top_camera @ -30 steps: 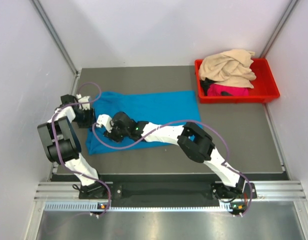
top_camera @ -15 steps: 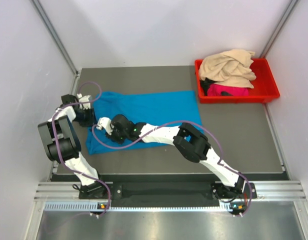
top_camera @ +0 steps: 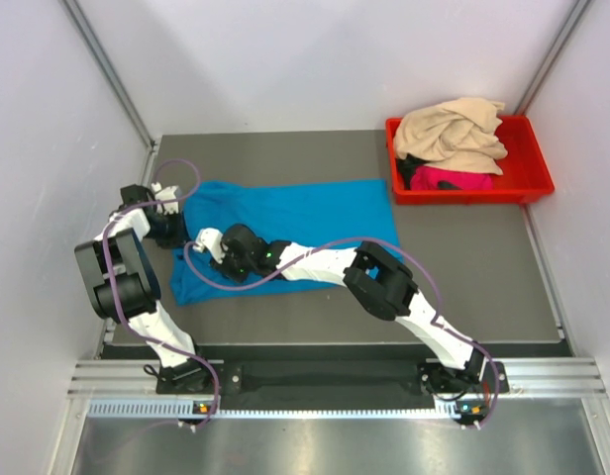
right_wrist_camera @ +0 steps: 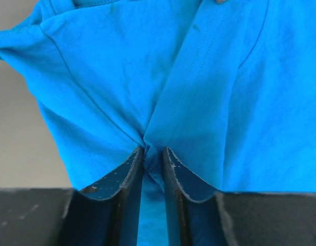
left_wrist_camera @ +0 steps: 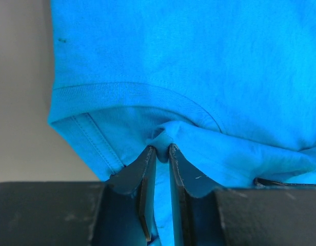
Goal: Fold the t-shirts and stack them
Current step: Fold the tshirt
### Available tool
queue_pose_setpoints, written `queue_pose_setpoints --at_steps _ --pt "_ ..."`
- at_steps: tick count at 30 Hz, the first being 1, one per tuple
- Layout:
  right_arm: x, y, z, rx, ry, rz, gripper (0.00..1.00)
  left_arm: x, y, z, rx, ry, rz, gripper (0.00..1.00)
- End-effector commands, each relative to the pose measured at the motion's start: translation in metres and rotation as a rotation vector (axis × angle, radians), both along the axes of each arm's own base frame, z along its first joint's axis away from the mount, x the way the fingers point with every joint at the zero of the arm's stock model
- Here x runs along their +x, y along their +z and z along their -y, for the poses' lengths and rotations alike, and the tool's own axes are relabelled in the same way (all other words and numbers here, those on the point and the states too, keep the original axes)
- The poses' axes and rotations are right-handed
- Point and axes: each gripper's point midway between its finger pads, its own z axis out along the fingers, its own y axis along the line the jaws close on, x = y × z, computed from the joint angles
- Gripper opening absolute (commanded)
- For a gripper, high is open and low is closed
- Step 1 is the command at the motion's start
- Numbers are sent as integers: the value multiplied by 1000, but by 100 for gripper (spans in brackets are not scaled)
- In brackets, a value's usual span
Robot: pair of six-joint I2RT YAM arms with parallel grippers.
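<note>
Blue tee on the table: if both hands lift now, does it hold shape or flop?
Likely floppy: the turquoise-blue cloth t-shirt bunches into creases where the left hand and right hand pinch it. Probably light for its size: thin cloth shows at the hem. The unheld end lying flat would likely sag and drag.

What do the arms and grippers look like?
Left arm and right arm: white links, bulky black joints, each trailed by a looping purple cable. Left gripper and right gripper: dark, flat, tapered fingers with scuffed edges.
</note>
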Motion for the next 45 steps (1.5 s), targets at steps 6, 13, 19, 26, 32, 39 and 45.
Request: queue_pose_setpoints --at_steps 6,13,19,26,32,39,45 --pt "15 61 -7 103 -44 32 24 15 18 -4 25 -19 73 20" --pt "20 71 -8 124 -64 33 27 17 21 -6 35 -19 83 20" --pt "21 81 -10 141 -72 33 29 17 20 -6 36 -19 83 20" --pt "25 80 -11 144 -78 29 27 18 21 -6 39 -21 85 19" --pt "26 82 -8 141 -86 19 34 18 21 -8 45 -21 85 19" --pt "30 81 -7 138 -93 23 28 19 23 -9 48 -18 89 19" --pt "28 76 -8 137 -93 8 0 17 25 -8 47 -20 90 13"
